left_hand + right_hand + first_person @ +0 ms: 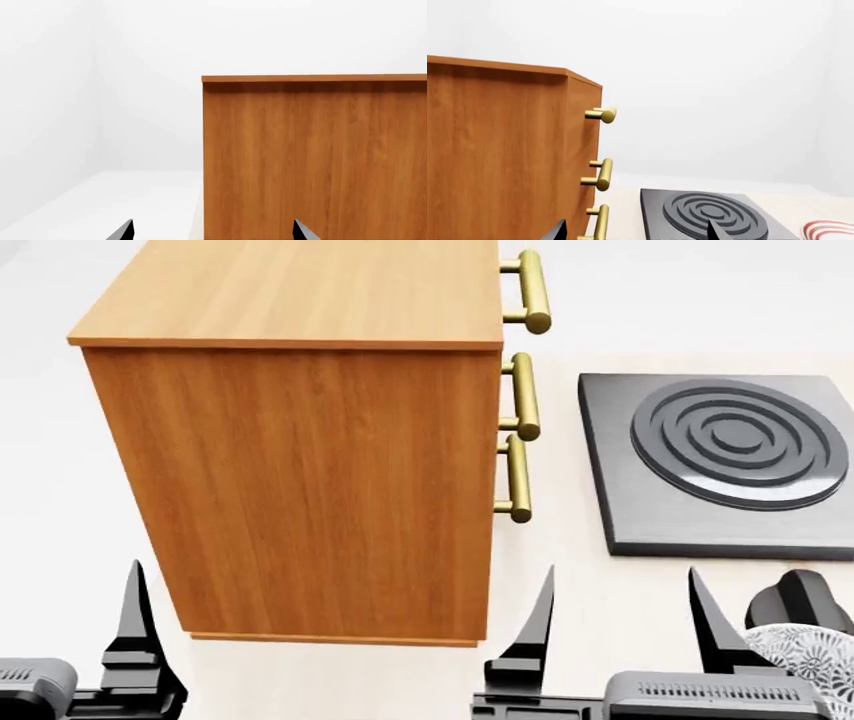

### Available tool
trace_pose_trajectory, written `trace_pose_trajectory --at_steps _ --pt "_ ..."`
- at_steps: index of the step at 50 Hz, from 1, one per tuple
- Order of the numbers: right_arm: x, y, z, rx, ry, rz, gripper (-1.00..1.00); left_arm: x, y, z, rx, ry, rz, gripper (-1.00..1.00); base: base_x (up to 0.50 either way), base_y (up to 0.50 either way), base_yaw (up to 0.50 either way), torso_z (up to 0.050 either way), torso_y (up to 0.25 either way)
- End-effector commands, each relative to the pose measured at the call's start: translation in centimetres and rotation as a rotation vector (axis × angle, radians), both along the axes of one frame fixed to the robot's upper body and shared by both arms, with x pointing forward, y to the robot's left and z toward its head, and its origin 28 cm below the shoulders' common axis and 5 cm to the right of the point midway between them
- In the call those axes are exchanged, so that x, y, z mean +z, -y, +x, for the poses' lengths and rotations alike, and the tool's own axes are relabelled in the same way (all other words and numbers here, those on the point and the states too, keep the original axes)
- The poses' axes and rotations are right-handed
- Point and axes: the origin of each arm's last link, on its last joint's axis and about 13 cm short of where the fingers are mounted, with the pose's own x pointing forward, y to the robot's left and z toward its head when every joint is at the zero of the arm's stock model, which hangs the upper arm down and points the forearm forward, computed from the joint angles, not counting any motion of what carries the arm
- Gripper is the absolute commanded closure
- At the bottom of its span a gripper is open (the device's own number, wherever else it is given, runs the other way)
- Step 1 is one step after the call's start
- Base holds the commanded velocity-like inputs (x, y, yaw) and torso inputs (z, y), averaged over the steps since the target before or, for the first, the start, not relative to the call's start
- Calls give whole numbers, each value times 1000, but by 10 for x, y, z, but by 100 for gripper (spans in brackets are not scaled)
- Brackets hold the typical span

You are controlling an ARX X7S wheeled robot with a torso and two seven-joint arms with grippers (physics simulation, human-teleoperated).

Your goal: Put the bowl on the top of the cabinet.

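Observation:
The bowl (805, 652), white with a fine grey pattern, shows only partly at the head view's lower right corner, just right of my right gripper (621, 630). That gripper is open and holds nothing. In its wrist view the right gripper (637, 232) points between the brass handles (602, 175) and the black plate. The orange-brown cabinet (300, 480) stands straight ahead with its flat top (300, 285) bare. My left gripper (213, 231) is open and empty, facing the cabinet (313, 160) at its left edge. Only one of its fingers (134, 625) shows in the head view.
A black square plate with raised rings (727, 465) lies right of the cabinet. A dark rounded object (801, 598) stands behind the bowl. The rim of a white plate with red rings (827, 230) shows right of the black plate (710, 215). White walls close the back.

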Motion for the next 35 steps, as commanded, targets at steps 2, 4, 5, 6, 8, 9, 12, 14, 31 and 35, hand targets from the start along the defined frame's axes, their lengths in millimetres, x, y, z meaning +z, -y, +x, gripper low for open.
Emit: trace_pose_trajectory --at_steps 2,4,5,6,8,9,12,14,31,35 --pt "-1 1 0 5 -14 3 -100 1 0 -1 -1 1 1 -100 20 2 0 0 0" --pt "-1 1 0 7 -16 6 -100 1 0 0 -1 1 0 -100 195 84 0 0 0" --pt "-1 1 0 6 -17 4 -100 1 0 0 -1 1 0 -100 344 125 0 0 0" --pt "-1 1 0 6 -17 3 -100 1 0 0 -1 1 0 -100 340 129 0 0 0" --pt "0 1 0 4 -15 6 -100 1 0 0 -1 1 1 -100 348 131 0 0 0" --pt "0 1 0 4 -13 7 -100 1 0 0 -1 1 1 -100 352 133 0 0 0" --pt "1 1 0 -1 -8 3 -100 2 0 -1 -1 3 0 -100 228 99 0 0 0" --pt "1 1 0 -6 -4 1 -100 2 0 0 -1 4 1 -100 0 0 0 0 0" --pt "3 2 -5 -109 -64 -88 -100 -1 0 0 3 -4 1 -100 0 0 0 0 0" --pt "7 5 -12 -116 -118 -151 -100 0 0 0 4 -3 1 -100 0 0 0 0 0"
